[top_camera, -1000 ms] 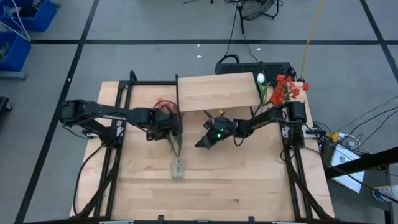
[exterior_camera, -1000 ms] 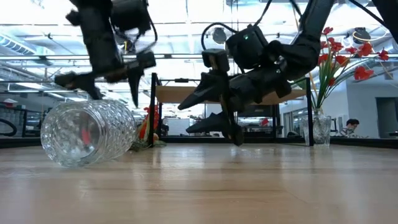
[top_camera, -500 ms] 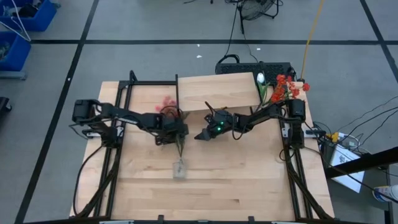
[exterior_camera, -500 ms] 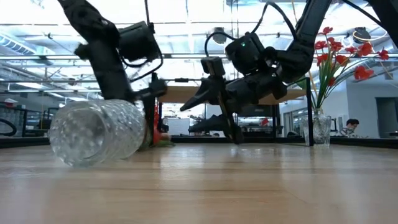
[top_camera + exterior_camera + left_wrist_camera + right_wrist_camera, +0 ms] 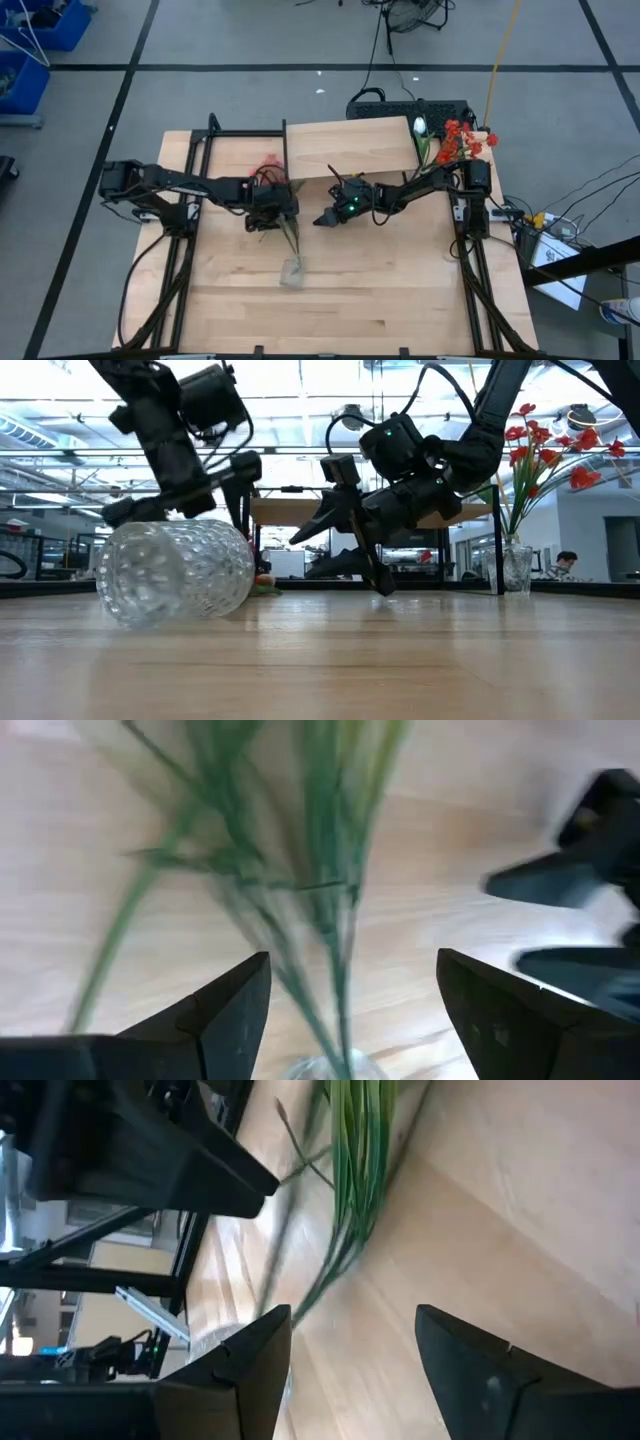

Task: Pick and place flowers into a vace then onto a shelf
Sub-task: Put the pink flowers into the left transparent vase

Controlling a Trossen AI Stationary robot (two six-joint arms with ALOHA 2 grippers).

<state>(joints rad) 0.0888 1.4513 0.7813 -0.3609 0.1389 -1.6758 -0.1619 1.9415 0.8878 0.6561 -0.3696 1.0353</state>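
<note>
A: Two arms over the big wooden tabletop. Where's the pale light-wood shelf on black legs?

B: At the far edge, centre. Second clear vase with red sprays stands just beside its right end.

A: Clear dimpled glass vase?

B: Lying on its side, green-stemmed flowers running from its mouth toward the shelf.

A: Left gripper?

B: Fingers spread wide, straddling the stems, gripping nothing.

A: Right gripper?

B: Just beside the stems, jaws parted, empty.
</note>
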